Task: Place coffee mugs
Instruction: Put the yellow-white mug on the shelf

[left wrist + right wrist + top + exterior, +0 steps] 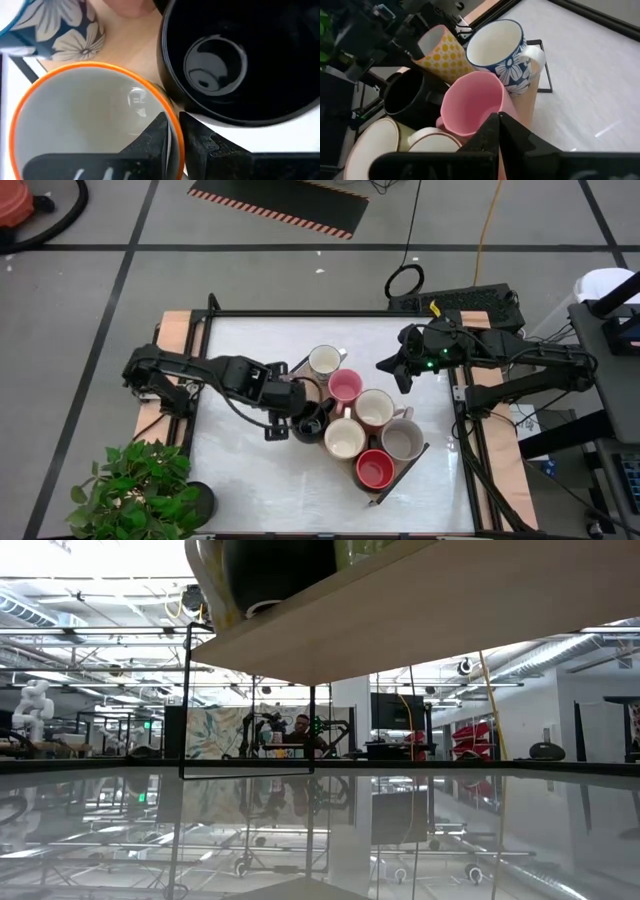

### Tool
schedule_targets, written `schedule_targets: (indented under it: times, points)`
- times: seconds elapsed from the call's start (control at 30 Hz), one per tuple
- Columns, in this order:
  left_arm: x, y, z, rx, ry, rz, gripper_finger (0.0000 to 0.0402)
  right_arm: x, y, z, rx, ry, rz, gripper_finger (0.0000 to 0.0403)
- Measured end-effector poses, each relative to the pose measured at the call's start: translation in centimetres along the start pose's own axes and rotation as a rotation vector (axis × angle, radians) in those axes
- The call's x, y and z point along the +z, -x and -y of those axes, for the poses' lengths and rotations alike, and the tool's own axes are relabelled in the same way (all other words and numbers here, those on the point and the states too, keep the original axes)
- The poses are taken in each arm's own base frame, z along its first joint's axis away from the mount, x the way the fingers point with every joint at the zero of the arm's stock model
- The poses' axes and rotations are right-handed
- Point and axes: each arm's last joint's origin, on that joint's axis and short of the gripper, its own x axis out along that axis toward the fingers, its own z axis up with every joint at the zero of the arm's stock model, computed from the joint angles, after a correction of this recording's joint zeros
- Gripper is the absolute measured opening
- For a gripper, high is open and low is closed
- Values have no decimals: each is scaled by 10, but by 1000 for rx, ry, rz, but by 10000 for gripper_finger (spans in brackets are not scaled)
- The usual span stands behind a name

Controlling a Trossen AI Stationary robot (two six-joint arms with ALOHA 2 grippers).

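Observation:
Several coffee mugs stand close together on a long wooden tray with black wire ends: a blue floral one, pink, two cream, grey, red and black. My left gripper is at the tray's left side, shut on a yellow-dotted mug with an orange rim, next to the black mug. My right gripper hovers shut off the tray's far right, aimed at the pink mug. My left gripper pinches the wall of the orange-rimmed mug at its rim, on the side facing the black mug, with one finger inside and one outside. It comes from above. In the right wrist view the mug sits tilted.
A potted plant stands at the table's near left corner. Bare white table lies to the left of and in front of the tray. In the low view the tray fills the top and a person sits far behind the table.

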Motion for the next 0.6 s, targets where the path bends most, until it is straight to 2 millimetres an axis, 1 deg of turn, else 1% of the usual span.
schedule_targets:
  times: [0.17, 0.47, 0.53, 0.6]
  points:
    - [4, -9, -4, 10, -57, -22, 50, -1, 0, 1, -4, 29, -9, 0]
    - [7, -11, -11, 15, -143, -6, 54, -6, 0, 3, -13, 85, -74, 0]
    - [8, -11, -12, 16, -147, 1, 64, -8, 0, 4, -24, 109, -94, 0]
    - [9, -11, -13, 16, -140, 5, 82, -10, 1, 6, -34, 138, -113, 0]
